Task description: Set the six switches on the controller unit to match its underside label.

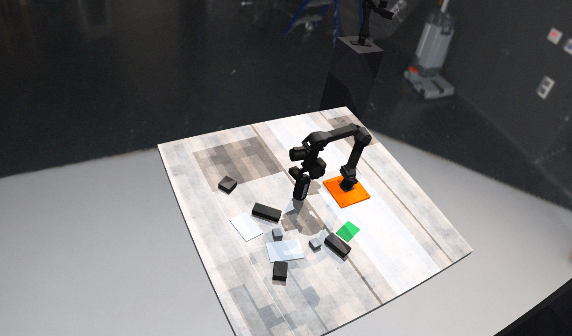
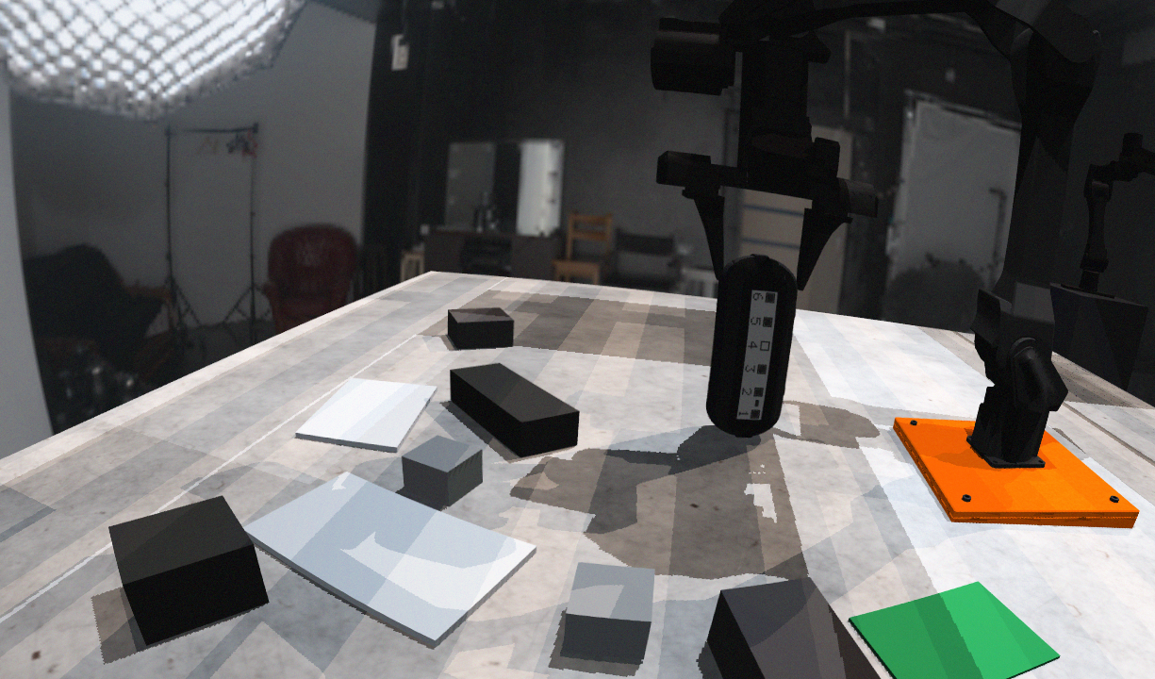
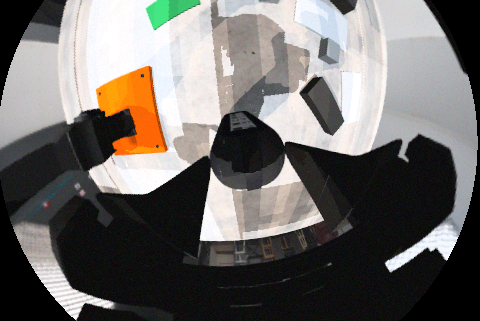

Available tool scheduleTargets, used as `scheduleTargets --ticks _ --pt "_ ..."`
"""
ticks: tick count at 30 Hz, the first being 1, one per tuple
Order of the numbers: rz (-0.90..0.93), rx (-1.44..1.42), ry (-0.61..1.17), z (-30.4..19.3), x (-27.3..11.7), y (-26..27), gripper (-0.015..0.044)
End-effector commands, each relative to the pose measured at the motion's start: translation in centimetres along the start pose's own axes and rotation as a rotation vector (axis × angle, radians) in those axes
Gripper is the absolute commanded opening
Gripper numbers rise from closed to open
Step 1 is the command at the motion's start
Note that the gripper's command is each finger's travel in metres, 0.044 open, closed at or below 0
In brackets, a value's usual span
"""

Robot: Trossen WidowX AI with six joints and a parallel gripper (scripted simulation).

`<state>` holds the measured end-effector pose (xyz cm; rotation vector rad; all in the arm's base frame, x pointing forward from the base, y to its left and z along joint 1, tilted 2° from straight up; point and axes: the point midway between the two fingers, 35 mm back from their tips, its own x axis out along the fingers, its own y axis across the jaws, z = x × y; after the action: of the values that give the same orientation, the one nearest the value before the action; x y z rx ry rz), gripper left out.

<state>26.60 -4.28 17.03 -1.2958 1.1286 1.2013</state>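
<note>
The controller unit (image 1: 301, 187) (image 2: 726, 355) (image 3: 247, 161) looks almost black and stands on end, long side near vertical. My gripper (image 2: 760, 280) (image 3: 247, 153) is shut on its upper end, one finger on each side. In the exterior view the underside label (image 2: 758, 356) faces the camera: squares 1, 2 and 3 are filled, 4 is empty, 5 and 6 are filled. A small dash shows beside the label's squares 1 and 2. The rocker switches are hidden on the far side. I cannot tell whether the lower end touches the bench.
A long dark block (image 1: 265, 212) (image 2: 513, 409) lies left of the unit. Another dark block (image 1: 337, 245) lies by a green square (image 1: 348, 231). Small grey cubes, pale plates and more dark blocks lie around. The orange base plate (image 1: 342, 200) (image 2: 935, 472) is to the right.
</note>
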Motion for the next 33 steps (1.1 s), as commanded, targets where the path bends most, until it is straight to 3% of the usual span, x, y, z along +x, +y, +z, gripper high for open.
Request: scheduleTargets --ticks 1,33 --pt "0.005 0.004 -0.008 0.5 0.3 0.1 0.0338" --pt "0.005 0.004 -0.010 3.0 0.7 0.1 0.0338"
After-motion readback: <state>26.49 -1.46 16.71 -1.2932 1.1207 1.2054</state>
